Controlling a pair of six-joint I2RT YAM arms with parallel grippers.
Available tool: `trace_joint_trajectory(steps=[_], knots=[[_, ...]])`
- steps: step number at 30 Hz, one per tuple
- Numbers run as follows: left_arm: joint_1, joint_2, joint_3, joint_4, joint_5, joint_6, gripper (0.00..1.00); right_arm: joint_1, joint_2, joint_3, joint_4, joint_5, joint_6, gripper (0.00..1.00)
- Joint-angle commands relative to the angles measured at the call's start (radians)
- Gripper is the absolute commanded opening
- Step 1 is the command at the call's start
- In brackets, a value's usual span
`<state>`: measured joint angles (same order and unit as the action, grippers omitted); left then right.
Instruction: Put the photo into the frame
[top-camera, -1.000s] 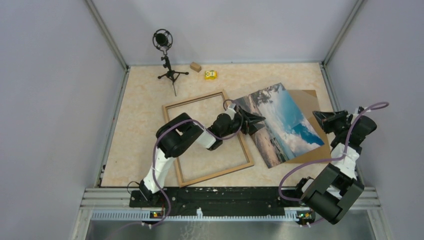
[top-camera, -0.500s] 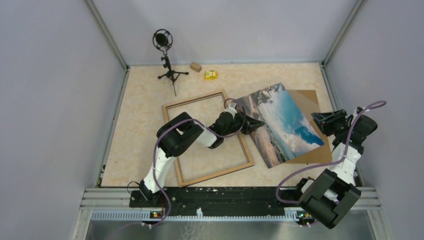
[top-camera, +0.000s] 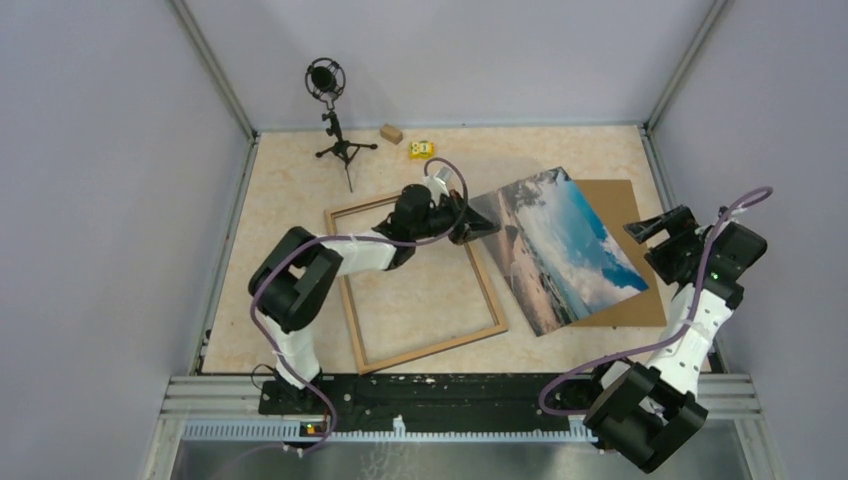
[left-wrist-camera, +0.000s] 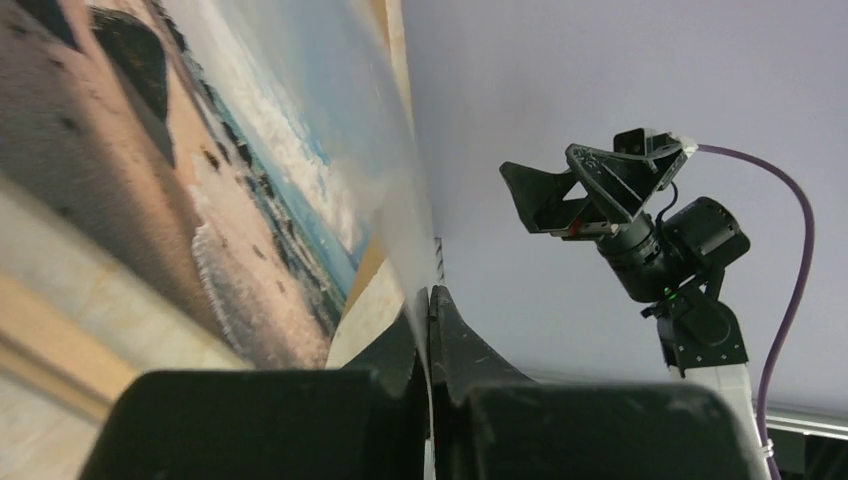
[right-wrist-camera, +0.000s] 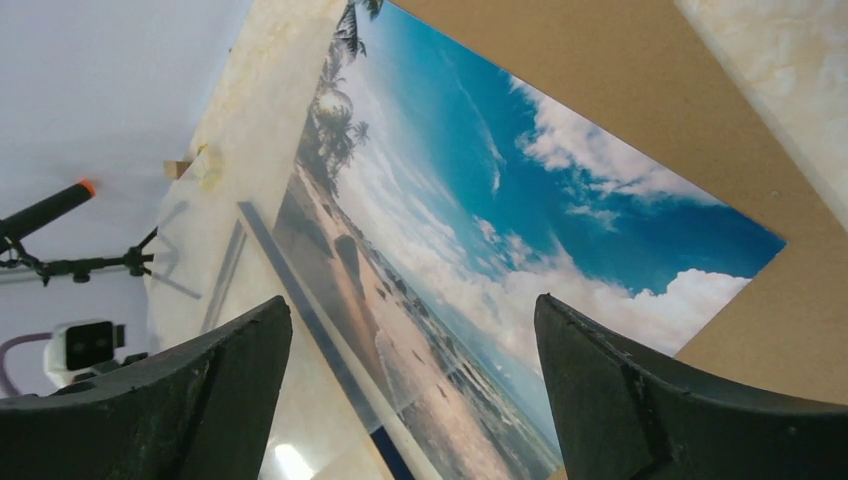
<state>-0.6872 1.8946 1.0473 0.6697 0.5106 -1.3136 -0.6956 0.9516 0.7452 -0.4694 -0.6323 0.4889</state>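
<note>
Across the beige table (top-camera: 290, 200), the frame (top-camera: 432, 347) is lying flat, light wood up, left of centre. Just beside its right rim the photo (top-camera: 560, 250) is resting partly on a brown backing board (top-camera: 615, 200), which is showing past its far and right edges. One arm is reaching over the frame's far right corner, and its left gripper (top-camera: 480, 228) is pinching a thin clear sheet above the photo, jaws closed tight on it. Over the photo's right edge the right gripper (top-camera: 657, 226) is hovering, jaws wide apart, gripping nothing. Along the far wall a microphone on a tripod (top-camera: 327, 80), a small wooden block (top-camera: 391, 133) and a yellow toy (top-camera: 421, 150) are sitting well apart from the frame.
</note>
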Motion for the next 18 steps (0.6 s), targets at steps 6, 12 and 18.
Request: trace_joint_trajectory(steps=[6, 12, 18], knots=[[0.218, -0.333, -0.060, -0.438, 0.220, 0.428, 0.00, 0.075, -0.005, 0.032, 0.039, -0.024, -0.038, 0.96], [0.344, -0.468, -0.084, -0.847, 0.264, 0.726, 0.00, 0.425, 0.098, 0.042, 0.310, 0.118, 0.065, 0.99], [0.414, -0.515, -0.183, -0.870, 0.339, 0.776, 0.00, 0.585, 0.346, 0.208, 0.509, 0.164, 0.146, 0.99]])
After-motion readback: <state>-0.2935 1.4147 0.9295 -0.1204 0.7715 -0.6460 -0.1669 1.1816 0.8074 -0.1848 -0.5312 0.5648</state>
